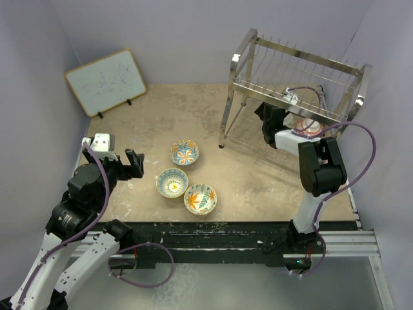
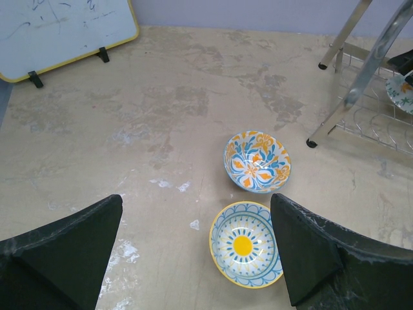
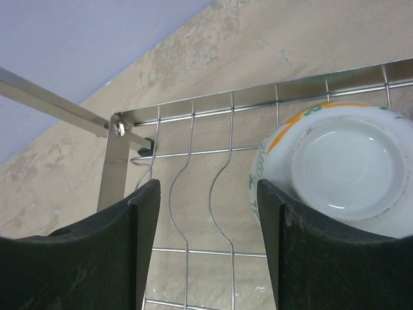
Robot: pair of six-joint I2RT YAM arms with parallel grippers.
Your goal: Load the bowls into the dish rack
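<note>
Where the top view obscures it, the right wrist view shows a cream ceramic bowl (image 3: 348, 161) tipped on edge on the shiny wire dish rack (image 3: 113, 168); right gripper (image 3: 208, 194) and left gripper (image 2: 197, 200) gape empty.

Dish rack (image 1: 228, 115): two-tier chrome wire frame, upright at the table's far right. Three bowls sit upright on the table, well left of it, close together but not touching:
- blue-orange floral bowl (image 1: 184, 152), farthest back
- yellow-centred bowl (image 1: 172, 183), just in front-left of it
- green-orange bowl (image 1: 200, 198), nearest

Racked bowl (image 3: 342, 168): lower tier, tipped on edge among the wires. Cream outside, foot ring visible, orange and green at its rim. The top view shows a red-orange-edged bowl (image 1: 308, 126) under the upper tier; can't tell if it's the same one.
</note>
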